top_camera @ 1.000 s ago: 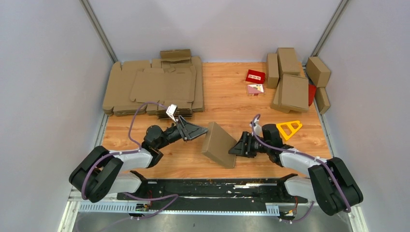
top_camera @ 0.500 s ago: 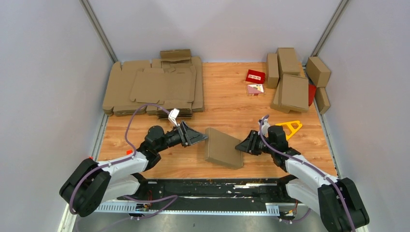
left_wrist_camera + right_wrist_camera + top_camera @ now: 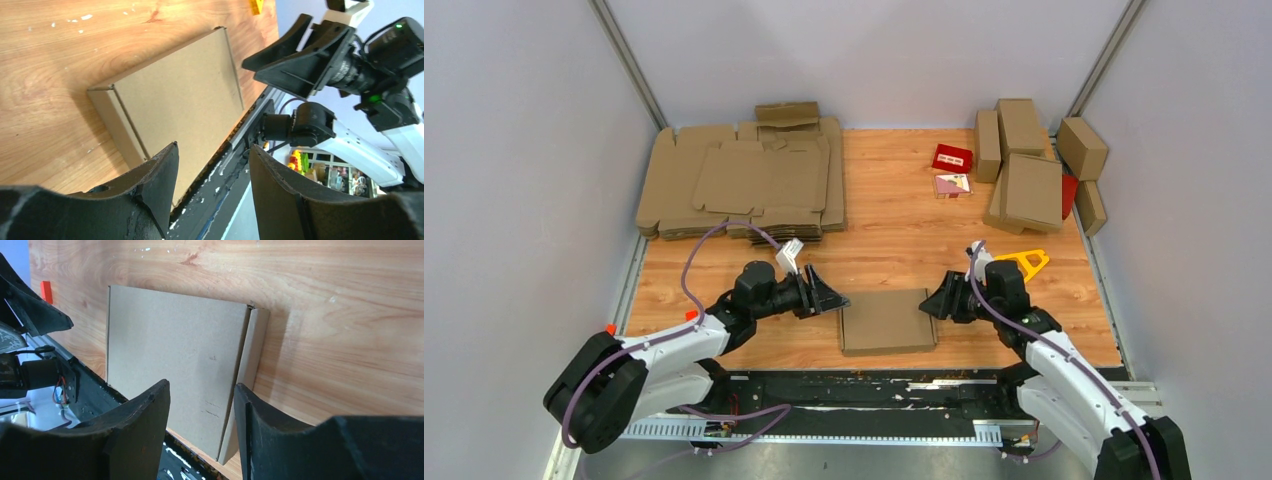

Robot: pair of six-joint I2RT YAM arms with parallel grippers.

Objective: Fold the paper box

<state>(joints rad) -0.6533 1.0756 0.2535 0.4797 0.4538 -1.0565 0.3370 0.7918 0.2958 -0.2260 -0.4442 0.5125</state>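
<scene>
The paper box (image 3: 888,320) is a closed, shallow brown cardboard box lying flat at the table's near edge. It also shows in the left wrist view (image 3: 180,100) and the right wrist view (image 3: 175,355). My left gripper (image 3: 832,299) is open and empty just left of the box's left end (image 3: 212,150). My right gripper (image 3: 936,301) is open and empty just right of the box's right end (image 3: 202,390). Neither gripper holds the box.
A thick pile of flat brown blanks (image 3: 744,180) lies at the back left. Several folded brown boxes (image 3: 1029,165) stand at the back right, with a small red carton (image 3: 952,157) and a card beside them. A yellow triangular tool (image 3: 1022,263) lies behind my right gripper.
The box was tilted on edge between the grippers and now lies flat on the table. Both grippers have let it go and the left one has moved toward the near edge.
</scene>
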